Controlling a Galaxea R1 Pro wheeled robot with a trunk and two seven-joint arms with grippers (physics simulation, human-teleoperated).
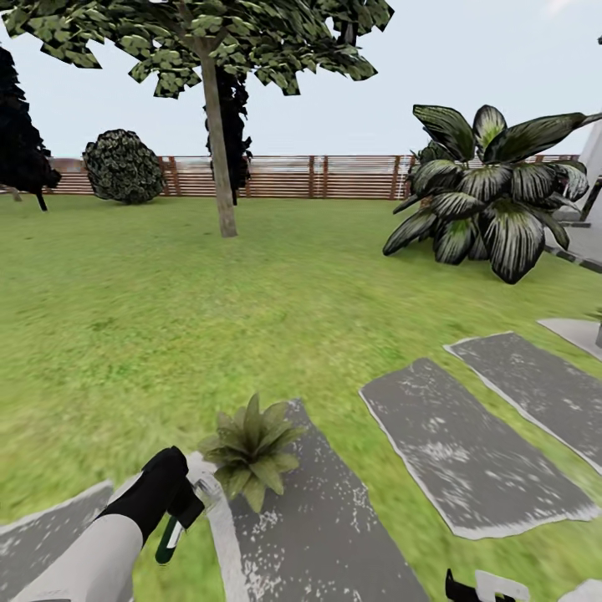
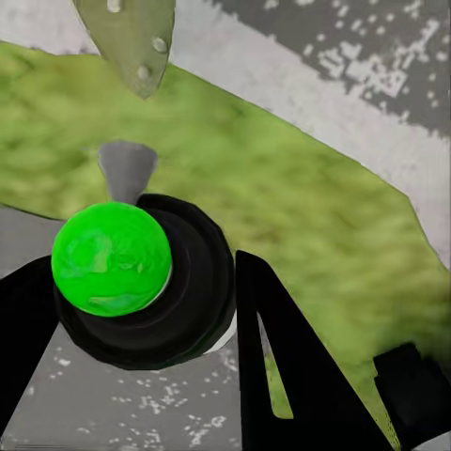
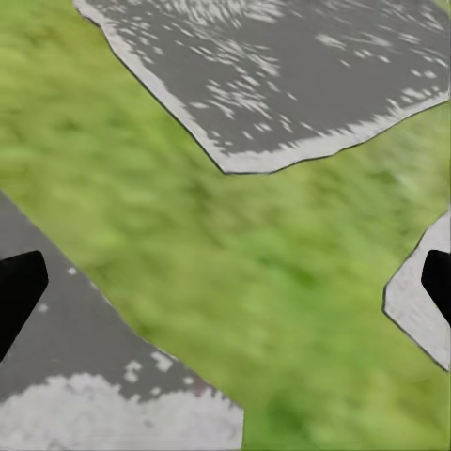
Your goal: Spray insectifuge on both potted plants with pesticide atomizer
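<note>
In the head view my left gripper (image 1: 180, 502) is shut on the pesticide atomizer (image 1: 170, 535). The bottle's dark green and white body hangs below the black fingers, and its pale head points toward a potted plant (image 1: 251, 451). This low rosette of pointed green leaves stands on a grey stepping stone (image 1: 326, 518) just right of the gripper. The left wrist view has the atomizer (image 2: 113, 258) end-on between the black fingers (image 2: 282, 357), with a wet-looking leaf (image 2: 127, 42) beyond its nozzle. My right gripper (image 3: 225, 282) is open over grass, low at the picture's right edge (image 1: 477, 589).
More grey stepping stones (image 1: 468, 451) run to the right over the lawn. Beyond them at the far right stands a big striped-leaf plant (image 1: 493, 192). A tree trunk (image 1: 219, 150), a rounded bush (image 1: 124, 165) and the brown slatted fence (image 1: 318, 176) close the back.
</note>
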